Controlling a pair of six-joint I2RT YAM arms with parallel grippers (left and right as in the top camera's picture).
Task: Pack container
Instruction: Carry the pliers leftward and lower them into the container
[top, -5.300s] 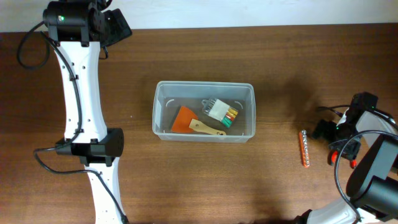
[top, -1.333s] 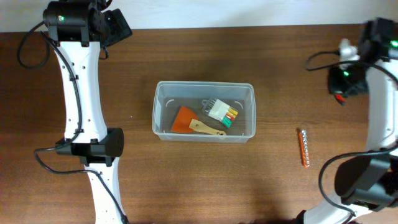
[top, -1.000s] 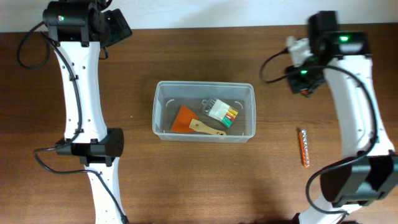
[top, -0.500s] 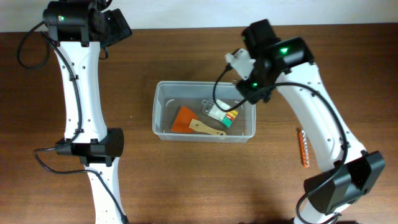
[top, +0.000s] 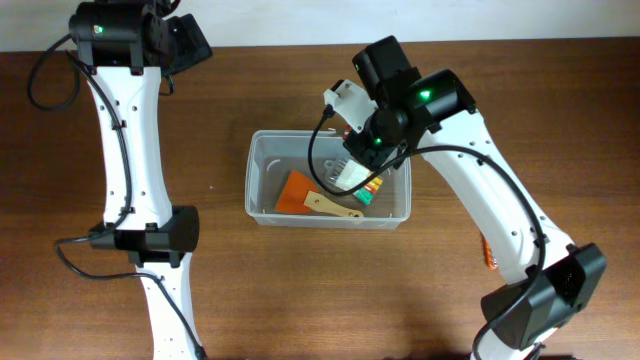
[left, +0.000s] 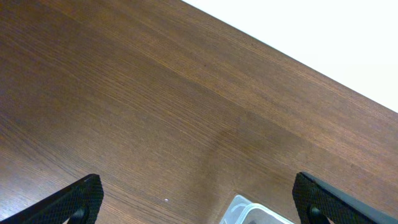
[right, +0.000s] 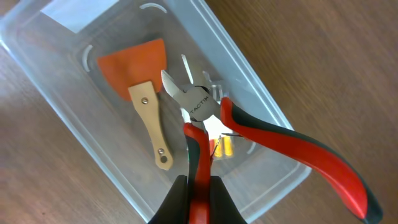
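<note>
The right end effector (right: 198, 194) is clamped on one handle of a single pair of red-and-black cutters (right: 196, 102). That handle runs straight down between the fingers, the second handle splays off to the side, and the steel nose points away from the fingers. Directly beneath the end effector and the cutters sits the one container (right: 93, 93), a clear tub resting on the brown worktop (top: 300, 290). In the overhead view this end effector (top: 365, 150) hangs above the tub's far rim. Three things can be counted around the tool. One orange scraper (right: 140, 68) with a pale wooden handle lies on the tub floor just past the cutter nose. One white block with coloured ends (top: 358, 180) lies right under the cutters, whose head and handles cover most of it from the wrist. One thin orange stick (top: 487, 258) lies on the worktop outside the tub, well apart from the end effector and partly covered by the right arm. The left end effector (left: 196, 200) is far from all this, its fingers spread wide and holding nothing over bare wood, with only a corner of the tub showing below its tips.
</note>
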